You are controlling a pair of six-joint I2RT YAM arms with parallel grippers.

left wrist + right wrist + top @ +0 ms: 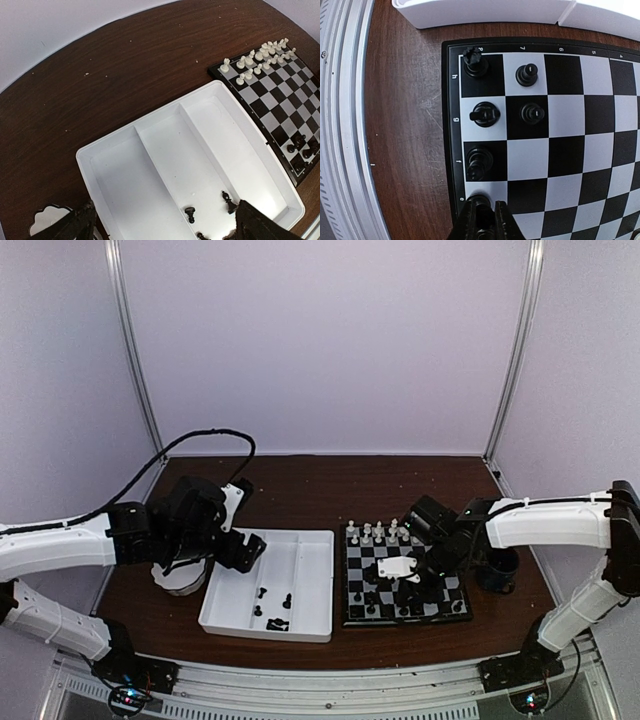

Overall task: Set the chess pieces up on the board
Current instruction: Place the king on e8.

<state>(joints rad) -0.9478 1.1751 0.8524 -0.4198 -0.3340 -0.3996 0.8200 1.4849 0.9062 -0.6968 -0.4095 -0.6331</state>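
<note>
left gripper (246, 551): hangs over the left end of the white tray (312, 575), just right of the scalloped bowl (180, 581); jaws spread wide, holding nothing, touching nothing.
tray chessmen (190, 214): a few black ones in the tray's near part, middle compartment; below and right of the left gripper, apart from it.
tray chessmen pose: two lie on their sides in the left wrist view; the rest are too small to tell.
board (455, 592): on the tabletop just right of the tray, edges square to the tabletop's edges.
white chessmen (378, 532): two rows along the board's far edge, upright, well apart from both grippers.
black chessmen (532, 113): on the two rows at the board's near edge, in the corner next to the tray; standing, long axes vertical; the knight (485, 114) has its head toward the border.
right gripper (484, 206): reaches over the board's near rows, fingers pointing down.
gripped chessman (479, 200): black, on an edge-row square one past the last standing piece, right between the fingers (469, 220); it looks upright.
right gripper state: jaws nearly together, clamped on the gripped chessman.
</note>
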